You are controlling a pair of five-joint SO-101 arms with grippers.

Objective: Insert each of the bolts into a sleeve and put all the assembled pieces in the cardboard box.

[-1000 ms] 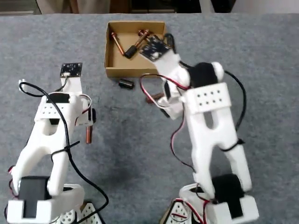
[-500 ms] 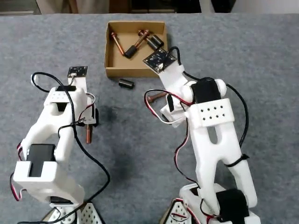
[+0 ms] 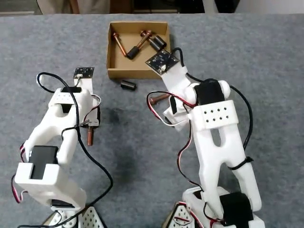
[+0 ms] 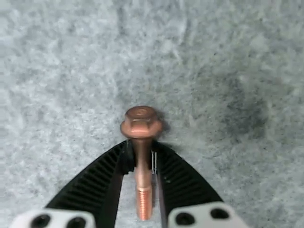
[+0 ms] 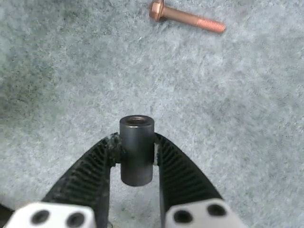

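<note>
Grey carpet [image 3: 266, 71]: loose sleeve [image 3: 127, 85] beside cardboard box [image 3: 128, 72].

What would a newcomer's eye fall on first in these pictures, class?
The left gripper is shut on a copper bolt, held head outward over the grey table. The right gripper is shut on a black sleeve, with a loose bolt lying beyond it. Across the table from the arms' bases sits the cardboard box, holding copper bolts and black sleeves.
</note>
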